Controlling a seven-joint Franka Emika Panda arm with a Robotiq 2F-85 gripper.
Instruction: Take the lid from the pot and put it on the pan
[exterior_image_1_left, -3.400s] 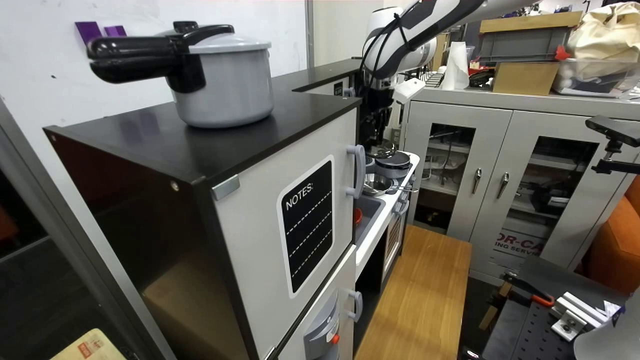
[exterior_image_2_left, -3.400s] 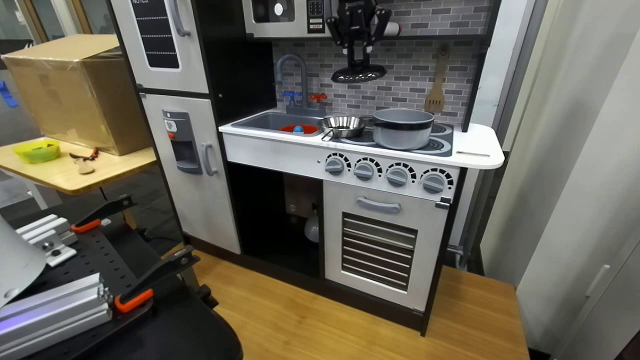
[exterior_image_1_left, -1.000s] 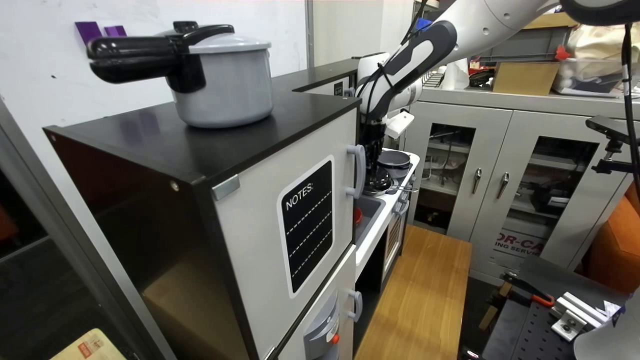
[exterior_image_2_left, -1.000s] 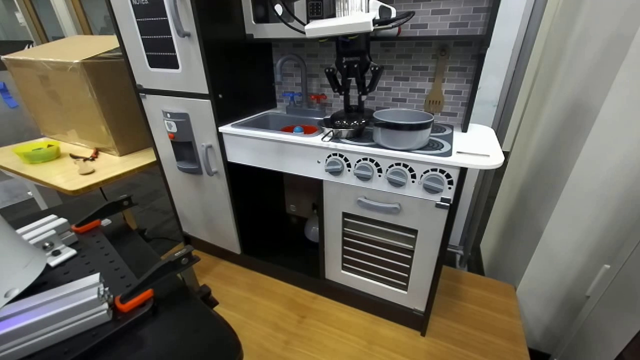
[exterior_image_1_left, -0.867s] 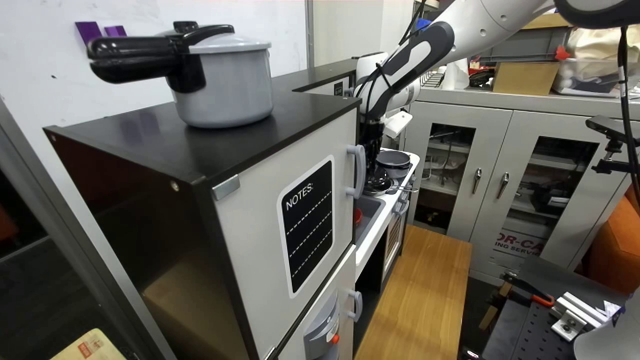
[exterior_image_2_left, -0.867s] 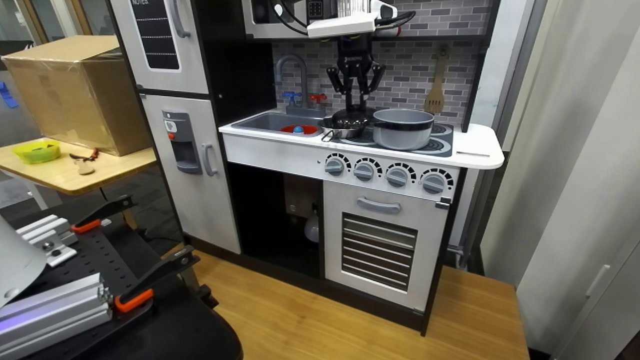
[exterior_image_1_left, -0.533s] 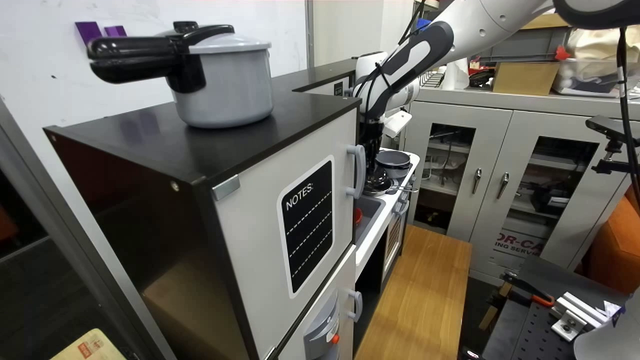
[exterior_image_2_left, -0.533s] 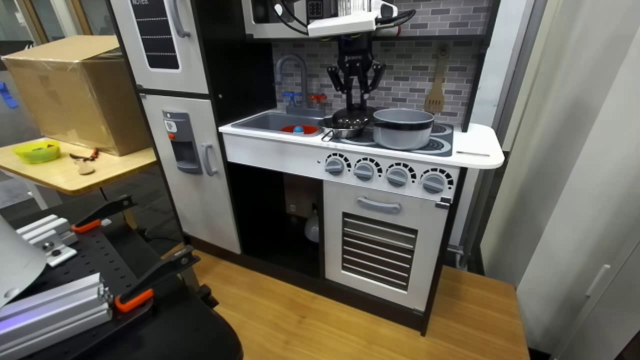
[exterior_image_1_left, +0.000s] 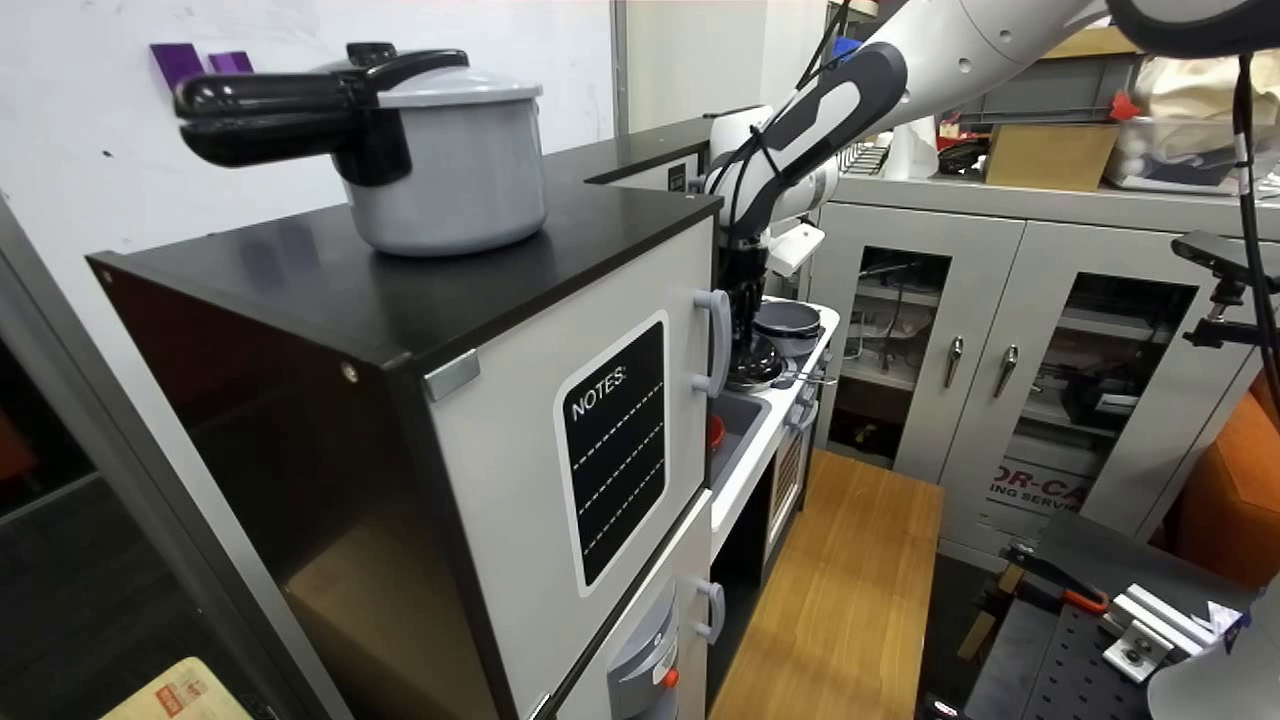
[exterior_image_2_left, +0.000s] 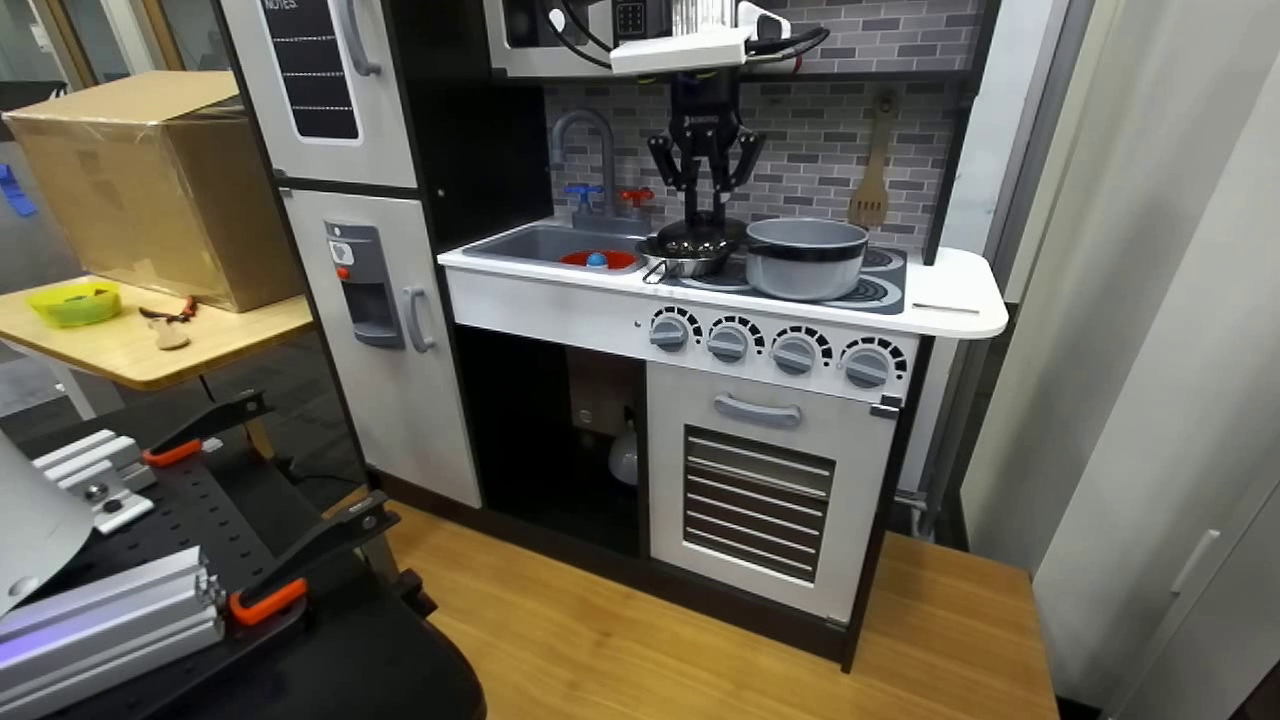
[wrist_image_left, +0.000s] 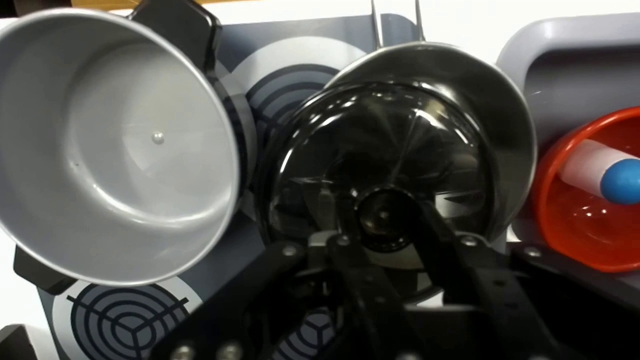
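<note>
The lid (wrist_image_left: 400, 130), a round, slightly domed disc, dark and very glossy, lies over the shiny metal pan (wrist_image_left: 492, 90), shifted from the pan's centre; if it sits fully on the rim, I cannot tell. The black fingers (wrist_image_left: 440, 250) are clamped on its round knob (wrist_image_left: 384, 220). Just beside the pan stands the deep, smooth grey pot (wrist_image_left: 120, 150). At the pan's opposite side, the sink (wrist_image_left: 550, 35) holds a glossy red bowl (wrist_image_left: 590, 225).

The white play-kitchen counter (exterior_image_2_left: 962, 283) carries a grey pot (exterior_image_2_left: 806, 274) and, near it, a steel pan (exterior_image_2_left: 690, 267).
</note>
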